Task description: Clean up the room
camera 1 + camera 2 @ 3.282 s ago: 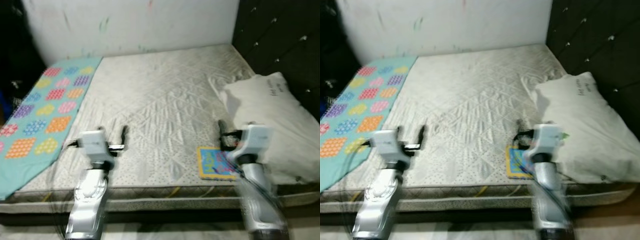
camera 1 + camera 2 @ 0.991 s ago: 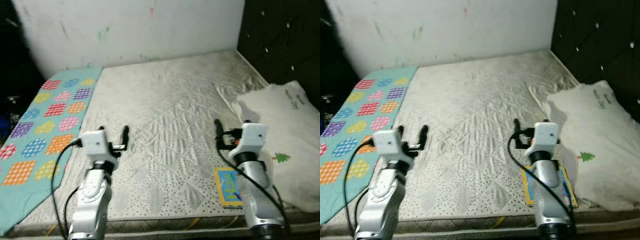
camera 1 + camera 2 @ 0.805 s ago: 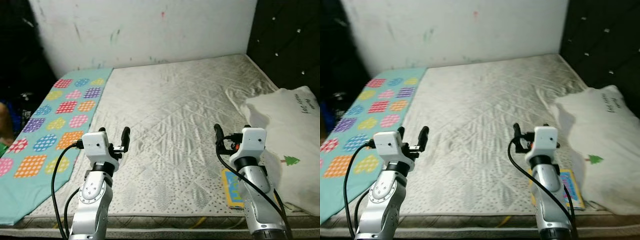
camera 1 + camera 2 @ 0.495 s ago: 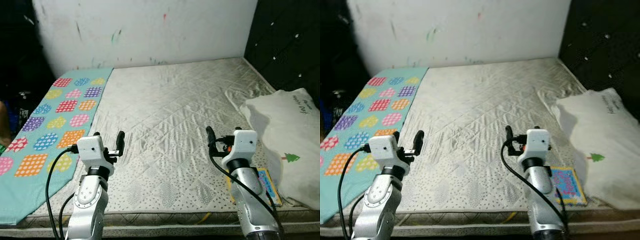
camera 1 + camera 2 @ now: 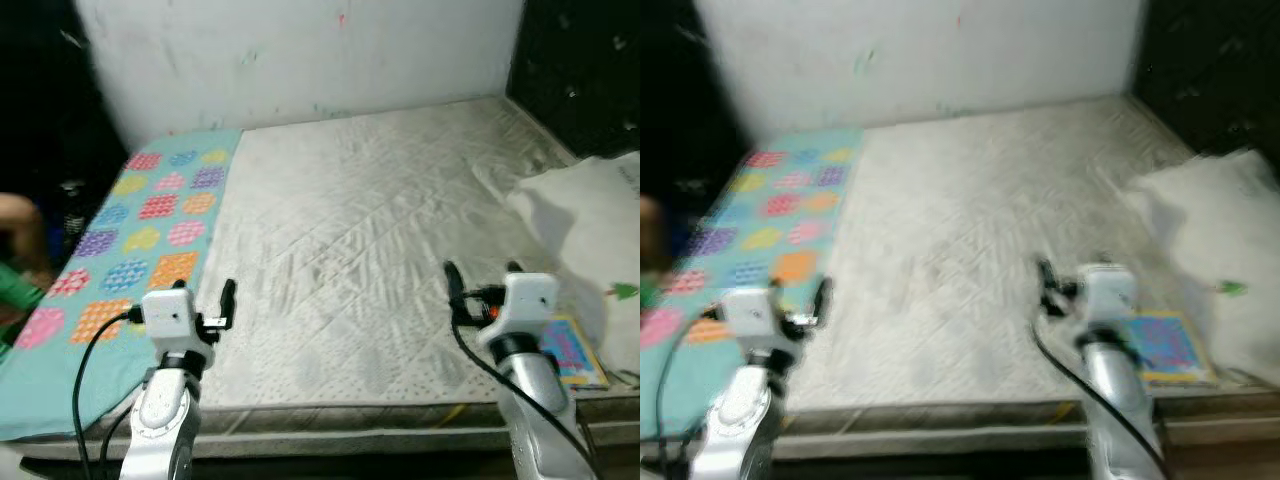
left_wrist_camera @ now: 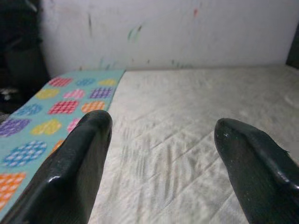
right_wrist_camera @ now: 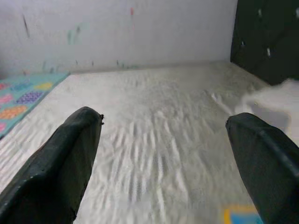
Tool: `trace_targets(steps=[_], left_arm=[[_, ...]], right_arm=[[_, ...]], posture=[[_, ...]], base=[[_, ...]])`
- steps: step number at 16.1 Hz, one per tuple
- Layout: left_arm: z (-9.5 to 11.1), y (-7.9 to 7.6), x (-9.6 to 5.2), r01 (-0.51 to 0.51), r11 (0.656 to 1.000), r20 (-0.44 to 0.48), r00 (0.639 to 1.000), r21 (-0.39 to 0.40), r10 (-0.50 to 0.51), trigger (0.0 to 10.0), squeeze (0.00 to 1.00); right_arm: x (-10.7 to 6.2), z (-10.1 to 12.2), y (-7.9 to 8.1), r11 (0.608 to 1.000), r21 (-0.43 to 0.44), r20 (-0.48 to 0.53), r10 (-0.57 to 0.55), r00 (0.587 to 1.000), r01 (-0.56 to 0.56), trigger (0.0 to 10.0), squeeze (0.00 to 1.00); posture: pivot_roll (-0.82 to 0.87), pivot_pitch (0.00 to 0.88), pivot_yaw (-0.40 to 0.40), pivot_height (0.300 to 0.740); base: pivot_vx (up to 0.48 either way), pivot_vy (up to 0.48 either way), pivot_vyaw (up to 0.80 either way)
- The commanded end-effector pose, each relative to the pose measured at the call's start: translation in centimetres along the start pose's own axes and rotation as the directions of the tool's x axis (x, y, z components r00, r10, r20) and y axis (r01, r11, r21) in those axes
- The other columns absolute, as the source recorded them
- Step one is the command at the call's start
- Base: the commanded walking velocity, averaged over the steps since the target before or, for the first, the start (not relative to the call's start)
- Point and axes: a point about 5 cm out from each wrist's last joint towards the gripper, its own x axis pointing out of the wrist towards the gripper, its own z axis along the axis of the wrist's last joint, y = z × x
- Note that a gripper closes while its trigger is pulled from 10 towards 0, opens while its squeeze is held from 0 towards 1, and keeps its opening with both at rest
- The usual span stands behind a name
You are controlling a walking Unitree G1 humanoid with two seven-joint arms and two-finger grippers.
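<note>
I held the left gripper (image 5: 212, 298) and right gripper (image 5: 480, 285) over the mattress's (image 5: 360, 230) near edge, fingers spread apart and empty. A colourful book (image 5: 572, 350) lay at the near right corner, just beside a white pillow (image 5: 585, 225) along the right edge. A teal patterned blanket (image 5: 130, 240) covered the left edge, below a marked white wall (image 5: 300, 50).
</note>
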Motion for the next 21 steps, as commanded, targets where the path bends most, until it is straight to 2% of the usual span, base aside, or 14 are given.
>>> trace_targets(steps=[1, 3, 5, 8, 10, 13, 17, 18, 20, 21], left_arm=[[0.8, 1.0, 0.1, -0.019, 0.999, 0.028, 0.999, 0.044, 0.018, 10.0, 0.0], [0.8, 0.7, 0.2, -0.022, 0.999, 0.034, 0.999, 0.034, 0.021, 10.0, 0.0], [1.2, -0.1, 0.8, -0.003, 1.0, 0.045, 0.999, 0.03, 0.002, 10.0, 0.0], [1.4, -0.2, 1.2, 0.038, 0.998, 0.039, 0.998, 0.05, -0.04, 10.0, 0.0], [1.5, 0.1, 1.6, 0.041, 0.998, 0.041, 0.998, 0.057, -0.043, 10.0, 0.0], [1.7, -0.2, 2.2, 0.036, 0.997, 0.055, 0.998, 0.071, -0.04, 10.0, 0.0], [1.5, -0.6, 1.9, -0.024, 0.999, 0.082, 0.996, 0.033, 0.022, 10.0, 0.0], [1.4, -0.1, 1.3, -0.096, 0.995, 0.097, 0.991, 0.013, 0.094, 10.0, 0.0], [1.2, 0.3, 0.8, -0.144, 0.99, 0.104, 0.984, 0.004, 0.143, 10.0, 0.0], [1.1, 0.6, 0.5, -0.166, 0.986, 0.111, 0.98, 0.01, 0.164, 10.0, 0.0]], right_arm=[[0.2, 0.6, 0.9, 0.999, 0.021, 0.026, 0.028, 0.999, -0.028, 10.0, 0.0], [0.1, 0.5, 1.0, 0.999, 0.028, 0.023, 0.035, 0.999, -0.036, 10.0, 0.0], [0.7, 0.8, 1.5, 0.998, 0.048, 0.047, 0.04, 0.998, -0.042, 10.0, 0.0], [1.0, 0.8, 2.3, 0.997, 0.069, 0.061, 0.035, 0.998, -0.039, 10.0, 0.0], [0.9, 0.6, 3.1, 0.995, 0.065, 0.061, 0.067, 0.996, -0.071, 10.0, 0.0], [1.4, 0.3, 3.1, 0.995, 0.055, 0.049, 0.084, 0.995, -0.086, 10.0, 0.0], [2.9, 0.7, 4.0, 0.98, 0.01, 0.031, 0.2, 0.979, -0.201, 10.0, 0.0], [3.4, 0.4, 4.9, 0.958, -0.014, -0.006, 0.288, 0.958, -0.288, 10.0, 0.0], [3.9, 0.0, 6.1, 0.928, -0.034, -0.043, 0.37, 0.928, -0.371, 10.0, 0.0], [4.3, 0.2, 7.5, 0.891, -0.063, -0.049, 0.447, 0.893, -0.45, 10.0, 0.0]], posture=[[-0.14, 0.0, 0.121, 0.74], [-0.14, 0.0, 0.131, 0.74], [-0.13, 0.0, 0.182, 0.74], [-0.13, 0.0, 0.212, 0.74], [-0.13, 0.0, 0.218, 0.74], [-0.14, 0.0, 0.203, 0.74], [-0.11, 0.0, 0.095, 0.74], [-0.07, 0.0, 0.009, 0.74], [-0.03, 0.0, -0.066, 0.74], [-0.01, 0.0, -0.101, 0.74]], base=[[0.0, 0.0, 0.0], [0.0, 0.0, 0.0], [0.0, 0.0, 0.0], [0.0, 0.0, 0.0], [0.0, 0.0, 0.0], [0.0, 0.0, 0.0], [0.0, 0.0, 0.0], [0.0, 0.0, 0.0], [0.0, 0.0, 0.0], [0.0, 0.0, 0.0]])
